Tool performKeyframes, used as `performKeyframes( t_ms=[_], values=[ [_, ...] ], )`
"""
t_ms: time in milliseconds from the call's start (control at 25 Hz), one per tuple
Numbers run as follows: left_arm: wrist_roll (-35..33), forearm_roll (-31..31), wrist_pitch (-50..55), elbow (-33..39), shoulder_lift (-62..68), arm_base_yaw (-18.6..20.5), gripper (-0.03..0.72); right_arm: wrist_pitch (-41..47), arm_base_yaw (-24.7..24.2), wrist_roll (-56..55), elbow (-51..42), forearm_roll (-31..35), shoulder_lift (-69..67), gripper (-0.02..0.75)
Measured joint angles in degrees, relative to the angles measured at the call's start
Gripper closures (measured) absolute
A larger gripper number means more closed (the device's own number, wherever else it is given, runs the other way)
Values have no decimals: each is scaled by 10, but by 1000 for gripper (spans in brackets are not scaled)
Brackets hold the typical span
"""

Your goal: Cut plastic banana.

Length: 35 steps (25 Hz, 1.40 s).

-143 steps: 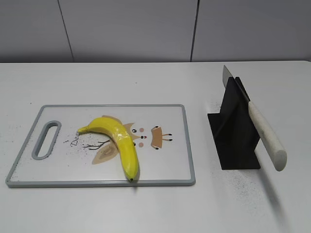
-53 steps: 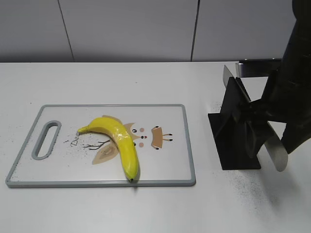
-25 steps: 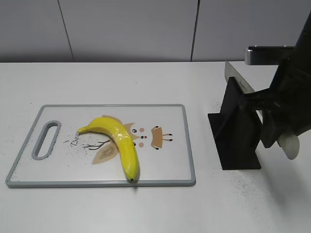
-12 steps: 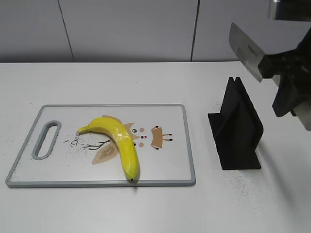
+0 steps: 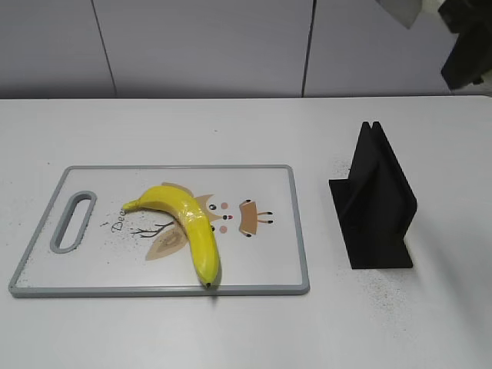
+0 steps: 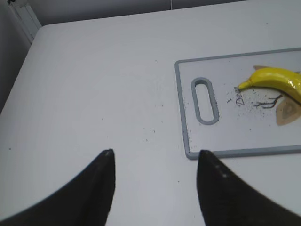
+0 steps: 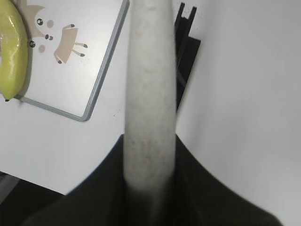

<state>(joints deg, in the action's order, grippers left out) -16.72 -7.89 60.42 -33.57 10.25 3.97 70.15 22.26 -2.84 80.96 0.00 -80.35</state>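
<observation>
A yellow plastic banana (image 5: 188, 227) lies on the white cutting board (image 5: 269, 261) with a grey rim; it also shows in the left wrist view (image 6: 277, 81) and the right wrist view (image 7: 12, 52). My right gripper (image 7: 149, 155) is shut on the knife's pale handle (image 7: 149, 84), lifted high; in the exterior view only part of the arm (image 5: 465, 46) and a bit of blade (image 5: 401, 9) show at the top right. My left gripper (image 6: 155, 157) is open and empty over bare table, left of the board's handle slot (image 6: 205, 100).
The black knife stand (image 5: 375, 200) sits empty right of the board, also in the right wrist view (image 7: 184, 52). Dark specks dot the white table (image 5: 231, 330). A grey wall runs behind.
My right gripper has pulled the knife out of the black stand and raised it up toward the top right, mostly out of the exterior view. The banana and board have not moved.
</observation>
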Motion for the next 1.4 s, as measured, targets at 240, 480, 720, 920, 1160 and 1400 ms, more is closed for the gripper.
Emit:
performKeyframes(
  t_ms=[240, 480, 720, 920, 1160, 1400],
  values=[
    [-21, -11, -54, -26, 96, -55, 168, 1, 0, 118, 42, 0, -46, 577],
    [-71, 15, -56, -85, 236, -164, 168, 2, 0, 249, 62, 0, -99, 577],
    [-196, 32, -35, -192, 392, -230, 168, 2, 0, 421, 63, 26, -135, 577],
    [-288, 38, 2, -298, 524, -281, 168, 1, 9, 560, 68, 69, -153, 577],
    [-332, 79, 30, -400, 663, -359, 168, 0, 36, 647, 69, 81, -193, 577],
    [-363, 90, 58, -439, 755, -386, 168, -7, 54, 689, 73, 118, -219, 577]
  ],
)
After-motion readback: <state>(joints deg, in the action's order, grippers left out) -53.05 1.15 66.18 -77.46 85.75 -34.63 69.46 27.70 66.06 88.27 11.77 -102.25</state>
